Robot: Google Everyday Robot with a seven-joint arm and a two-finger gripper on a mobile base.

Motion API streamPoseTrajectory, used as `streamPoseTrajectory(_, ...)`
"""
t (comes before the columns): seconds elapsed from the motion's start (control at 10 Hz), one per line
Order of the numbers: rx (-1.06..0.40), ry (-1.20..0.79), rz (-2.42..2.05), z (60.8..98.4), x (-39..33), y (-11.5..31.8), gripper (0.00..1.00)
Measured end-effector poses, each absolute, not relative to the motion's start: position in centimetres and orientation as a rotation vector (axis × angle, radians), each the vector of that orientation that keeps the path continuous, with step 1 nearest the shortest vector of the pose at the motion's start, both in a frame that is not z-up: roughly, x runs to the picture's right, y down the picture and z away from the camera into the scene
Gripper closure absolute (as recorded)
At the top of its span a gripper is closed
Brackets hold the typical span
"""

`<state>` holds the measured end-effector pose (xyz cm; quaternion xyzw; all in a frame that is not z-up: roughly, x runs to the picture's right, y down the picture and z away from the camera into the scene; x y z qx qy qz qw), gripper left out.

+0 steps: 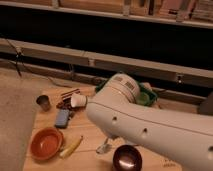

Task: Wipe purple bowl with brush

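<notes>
1. The small round dark maroon-purple glossy bowl (127,157) is sitting at the near edge of the pale wooden counter (87,131). It is lying just beside the end effector (104,146), toward the right of the view and slightly nearer the camera.
2. The end effector is mostly hidden under the arm, high over the counter. I cannot tell whether it is open, closed or gripping anything.
3. A pale grey piece is poking out from under the arm. It is only partly in view at the end effector, so its long axis is not readable, and I cannot tell whether it is part of the end effector or something held.
4. The thick white arm (150,125) is reaching in from the lower right, bending at a rounded elbow over the middle of the counter, then folding back down toward the near edge.
5. Judging from this, the coming move is calling for a short sideways shift and a lowering toward the bowl.
6. The wide orange bowl (46,142) and the yellow banana-like stick (71,146) are lying on the other side of the end effector, away from that path.
</notes>
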<state>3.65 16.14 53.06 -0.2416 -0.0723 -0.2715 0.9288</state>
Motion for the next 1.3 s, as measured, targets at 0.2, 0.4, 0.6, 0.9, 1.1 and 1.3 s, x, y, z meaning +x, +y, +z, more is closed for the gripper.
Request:
streamPoseTrajectory(0.2,-0.485,-0.127,-0.519,52.1,5.4,16.7,1.0)
streamPoseTrajectory(0.4,-0.47,-0.114,-0.486,51.0,6.3,17.2,1.0)
streamPoseTrajectory(0.6,-0.463,-0.106,-0.459,50.5,7.1,17.7,1.0)
streamPoseTrajectory(0.9,-0.46,-0.105,-0.403,50.4,8.8,19.0,1.0)
streamPoseTrajectory(1.1,-0.461,-0.103,-0.354,50.0,10.5,20.2,1.0)
streamPoseTrajectory(1.3,-0.456,-0.095,-0.31,49.4,11.7,21.1,1.0)
